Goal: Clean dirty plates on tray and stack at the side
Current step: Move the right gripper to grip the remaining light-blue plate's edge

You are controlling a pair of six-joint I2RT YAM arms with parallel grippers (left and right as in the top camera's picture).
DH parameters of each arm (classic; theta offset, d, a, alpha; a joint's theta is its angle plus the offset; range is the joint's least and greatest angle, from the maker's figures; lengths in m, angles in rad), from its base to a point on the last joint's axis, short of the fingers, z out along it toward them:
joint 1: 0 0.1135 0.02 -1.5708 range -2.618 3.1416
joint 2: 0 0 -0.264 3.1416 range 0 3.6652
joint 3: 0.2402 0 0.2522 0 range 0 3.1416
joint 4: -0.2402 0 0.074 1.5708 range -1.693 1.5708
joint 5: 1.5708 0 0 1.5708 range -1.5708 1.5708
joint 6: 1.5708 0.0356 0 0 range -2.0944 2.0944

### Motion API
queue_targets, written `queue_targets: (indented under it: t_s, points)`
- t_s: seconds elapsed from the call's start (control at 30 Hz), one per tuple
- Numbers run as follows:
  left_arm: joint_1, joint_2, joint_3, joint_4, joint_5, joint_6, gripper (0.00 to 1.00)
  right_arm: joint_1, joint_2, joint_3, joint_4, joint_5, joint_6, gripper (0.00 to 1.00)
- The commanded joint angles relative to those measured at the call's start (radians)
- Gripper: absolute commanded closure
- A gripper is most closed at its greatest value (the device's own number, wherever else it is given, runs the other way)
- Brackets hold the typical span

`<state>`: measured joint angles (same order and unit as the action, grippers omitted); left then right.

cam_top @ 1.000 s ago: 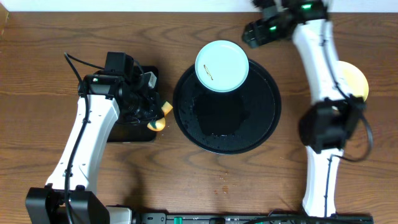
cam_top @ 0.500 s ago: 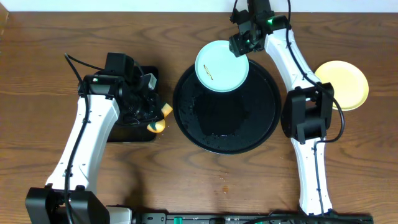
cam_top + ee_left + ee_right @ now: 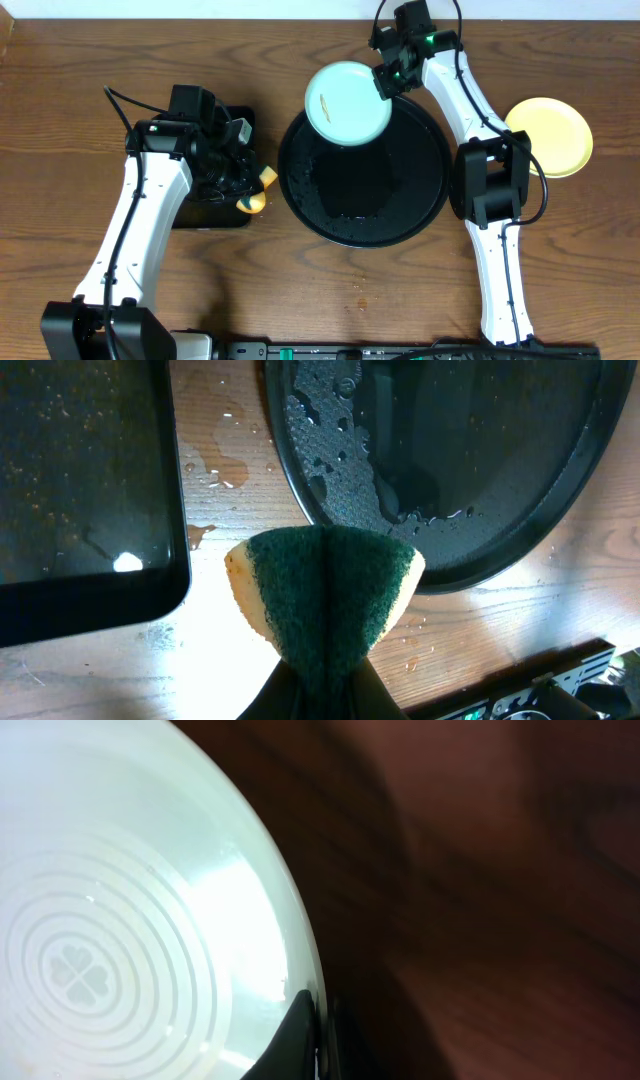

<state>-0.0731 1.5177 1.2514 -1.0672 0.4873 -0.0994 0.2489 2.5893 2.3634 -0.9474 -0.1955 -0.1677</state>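
A pale mint-blue plate (image 3: 345, 103) is tipped over the far rim of the large round black tray (image 3: 400, 200). My right gripper (image 3: 385, 84) is shut on its right edge. The right wrist view shows the plate's ringed upper face, with the rim pinched at my right gripper (image 3: 322, 1032). A pale yellow plate (image 3: 549, 137) lies flat on the wood at the far right. My left gripper (image 3: 250, 186) hovers left of the tray, shut on a green-and-yellow sponge (image 3: 325, 595). The tray's surface (image 3: 450, 460) is wet.
A narrower black rectangular tray (image 3: 235, 125) sits under my left arm, also visible in the left wrist view (image 3: 80, 490). Water drops lie on the wood (image 3: 225, 455) between the two trays. The table's far edge runs just behind the right gripper.
My right gripper swung in from the back right, closed on the mint-blue plate's rim, and the plate has tipped and shifted slightly left. The left arm has not moved.
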Motion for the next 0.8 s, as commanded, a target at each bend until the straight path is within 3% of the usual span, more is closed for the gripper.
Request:
queue_targets:
  t_s: [0.0, 0.2, 0.4, 0.77]
  points:
    - [0.005, -0.002, 0.002, -0.004, -0.021, 0.017, 0.92, -0.013, -0.063, 0.013, -0.045, 0.019, 0.043, 0.99]
    - [0.005, -0.002, 0.002, -0.004, -0.032, 0.017, 0.92, -0.035, -0.189, 0.012, -0.296, 0.019, 0.286, 0.99]
    - [0.005, -0.002, 0.002, -0.004, -0.031, 0.017, 0.92, -0.034, -0.199, -0.002, -0.542, 0.024, 0.363, 0.99]
    - [0.005, -0.002, 0.002, 0.011, -0.031, 0.017, 0.92, -0.032, -0.199, -0.274, -0.457, 0.035, 0.377, 0.99]
